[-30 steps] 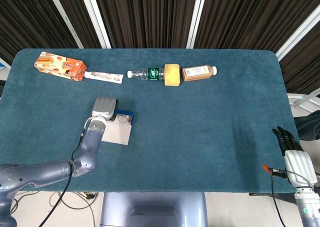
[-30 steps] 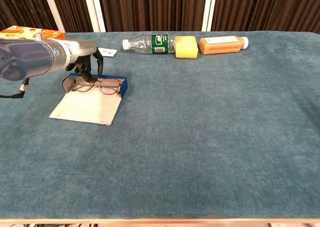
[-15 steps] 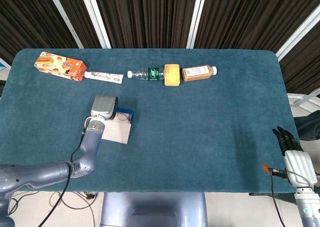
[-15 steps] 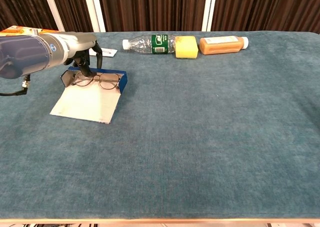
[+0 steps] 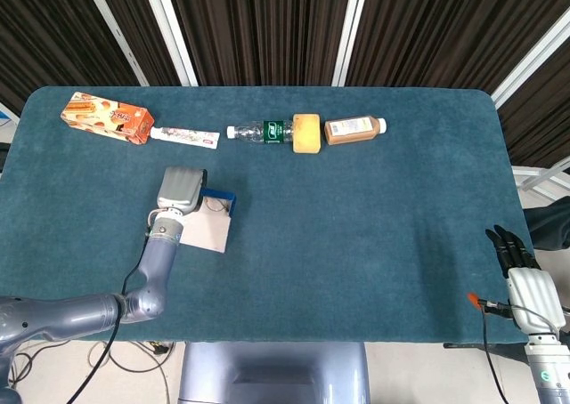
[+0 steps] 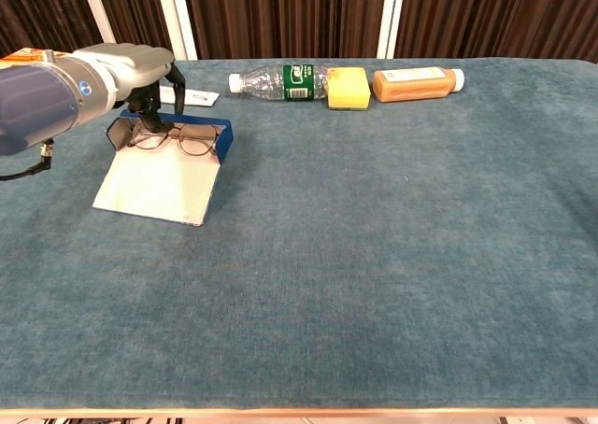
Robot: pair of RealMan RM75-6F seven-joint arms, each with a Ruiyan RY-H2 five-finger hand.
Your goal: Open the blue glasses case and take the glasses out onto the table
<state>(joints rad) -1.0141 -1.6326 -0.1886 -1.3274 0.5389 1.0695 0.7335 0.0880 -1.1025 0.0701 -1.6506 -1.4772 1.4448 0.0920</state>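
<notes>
The blue glasses case [image 6: 177, 158] lies open on the left part of the green table [image 6: 392, 256]. Its pale flap is spread flat toward the near edge, and its blue wall stands along the far side. The glasses [image 6: 176, 139] are in the case, against that blue wall: a thin dark wire frame with round lenses.

The left hand [image 5: 182, 190] hangs over the left end of the case, its dark fingers [image 6: 148, 116] pointing down and gripping the blue wall there. I cannot tell if they also touch the frame.

Behind the case, along the far edge, lie an orange snack box [image 5: 107, 117], a toothpaste tube [image 5: 185, 137], a clear bottle [image 5: 258, 132], a yellow sponge [image 5: 306, 133] and a brown bottle [image 5: 354, 129].

The right hand [image 5: 525, 275] is well apart at the near right corner, holding nothing, fingers straight and close together.
</notes>
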